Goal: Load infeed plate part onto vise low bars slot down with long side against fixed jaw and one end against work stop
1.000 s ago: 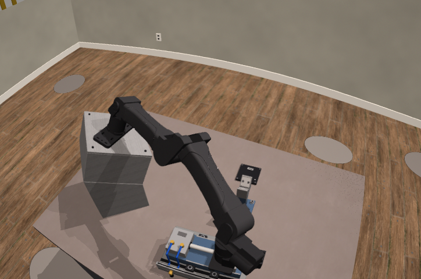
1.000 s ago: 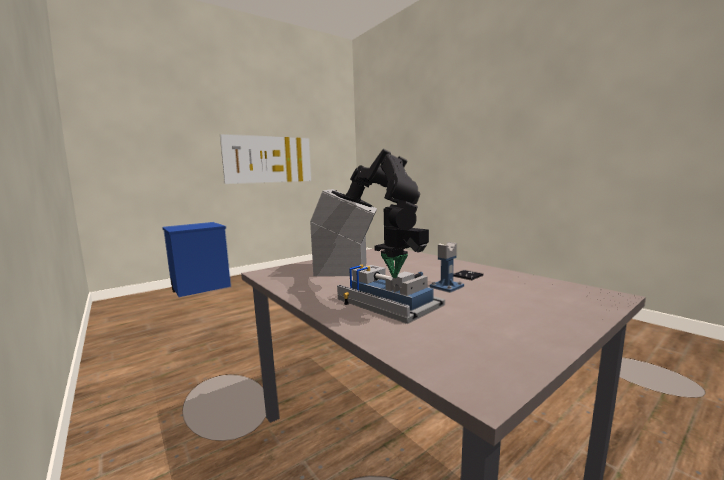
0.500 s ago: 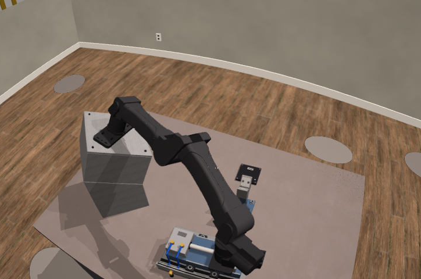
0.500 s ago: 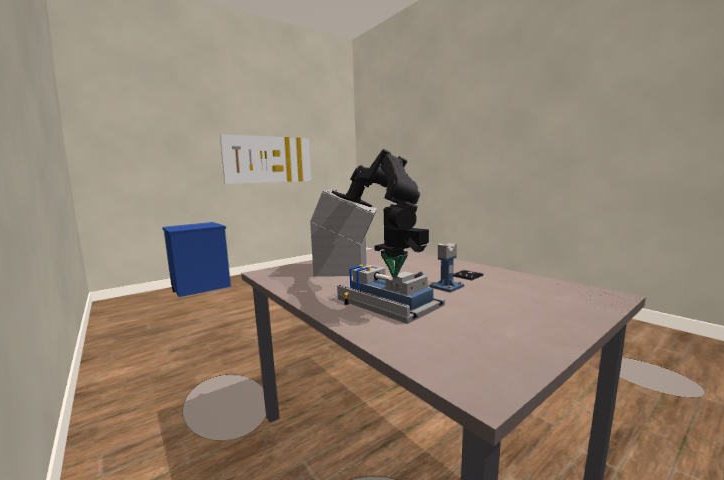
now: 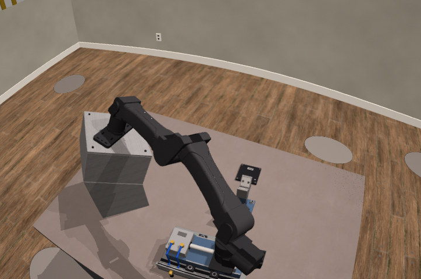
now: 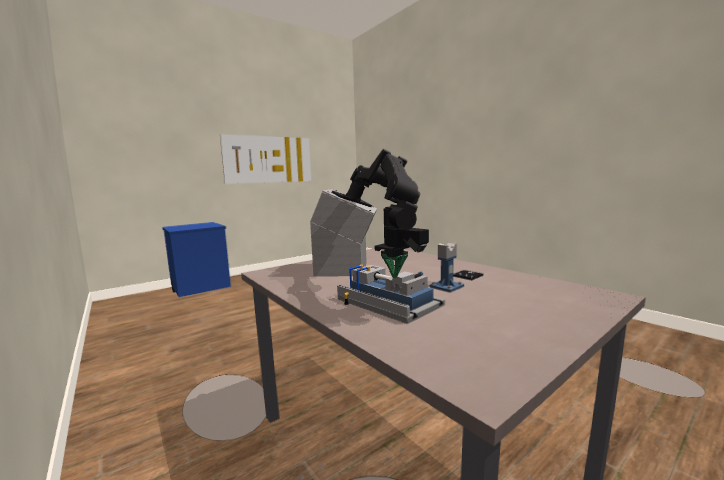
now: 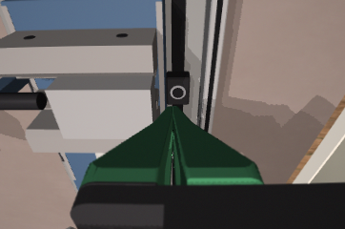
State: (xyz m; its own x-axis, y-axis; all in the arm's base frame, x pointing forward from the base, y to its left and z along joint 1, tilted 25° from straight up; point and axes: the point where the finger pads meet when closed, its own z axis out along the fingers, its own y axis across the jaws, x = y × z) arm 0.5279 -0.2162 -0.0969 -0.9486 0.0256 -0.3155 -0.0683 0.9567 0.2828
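Observation:
My gripper (image 6: 395, 276) (image 7: 172, 114) is shut and empty, its green fingertips close beside the part's end away from the work stop. The part (image 7: 104, 114), a light grey block, lies between the jaws, its long side along the fixed jaw (image 7: 71, 61). Whether it touches that jaw is hidden. Its other end is very near the black work stop (image 7: 18, 101); contact is unclear. No slot shows on its upper face; the underside is hidden. The moving jaw (image 7: 85, 144) is on its other side. The vise base (image 5: 201, 256) (image 6: 419, 296) is blue. The infeed plate (image 5: 241, 174) (image 6: 466, 275) is empty.
The empty V-block (image 5: 246, 181) (image 6: 447, 251) stands on a blue post between vise and infeed plate. The air cylinder (image 5: 181, 236) with blue hoses is at the vise's other end. A grey rail (image 6: 374, 301) runs along the vise's side.

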